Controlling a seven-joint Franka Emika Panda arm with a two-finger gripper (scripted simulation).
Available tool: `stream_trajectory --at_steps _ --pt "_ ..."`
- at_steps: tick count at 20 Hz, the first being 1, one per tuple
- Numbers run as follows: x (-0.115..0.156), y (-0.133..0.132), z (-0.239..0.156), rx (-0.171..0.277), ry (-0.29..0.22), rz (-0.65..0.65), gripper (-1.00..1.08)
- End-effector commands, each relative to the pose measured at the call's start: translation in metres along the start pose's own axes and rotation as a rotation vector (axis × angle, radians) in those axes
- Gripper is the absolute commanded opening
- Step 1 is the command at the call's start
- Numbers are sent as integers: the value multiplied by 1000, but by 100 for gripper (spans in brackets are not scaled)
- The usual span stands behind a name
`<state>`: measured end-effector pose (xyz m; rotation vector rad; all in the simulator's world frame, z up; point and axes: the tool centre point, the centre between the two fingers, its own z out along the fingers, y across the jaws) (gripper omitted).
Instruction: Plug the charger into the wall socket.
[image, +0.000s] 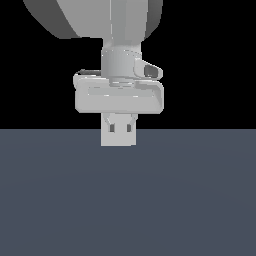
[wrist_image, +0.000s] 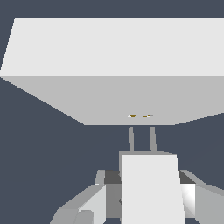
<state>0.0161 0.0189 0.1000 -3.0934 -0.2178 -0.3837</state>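
Observation:
In the wrist view my gripper (wrist_image: 148, 192) is shut on the charger (wrist_image: 151, 183), a light-grey block with two thin prongs pointing forward. The wall socket (wrist_image: 113, 65) is a large white block straight ahead, with two small yellowish holes (wrist_image: 140, 116) low on its facing side. The prong tips are close below the holes and apart from them. In the exterior view the gripper (image: 120, 127) hangs just above the floor, with a pale block (image: 119, 139) at its fingers. I cannot tell there whether that block is the charger or the socket.
A flat dark blue-grey floor (image: 190, 200) spreads around the gripper in the exterior view, with a black background behind the arm. Nothing else stands in view.

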Motion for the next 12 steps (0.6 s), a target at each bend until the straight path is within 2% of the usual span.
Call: stream_trajectory --at_steps 1,12 --pt "9 0 2 0 0 0 -100" --pt "24 0 6 0 0 0 -100"
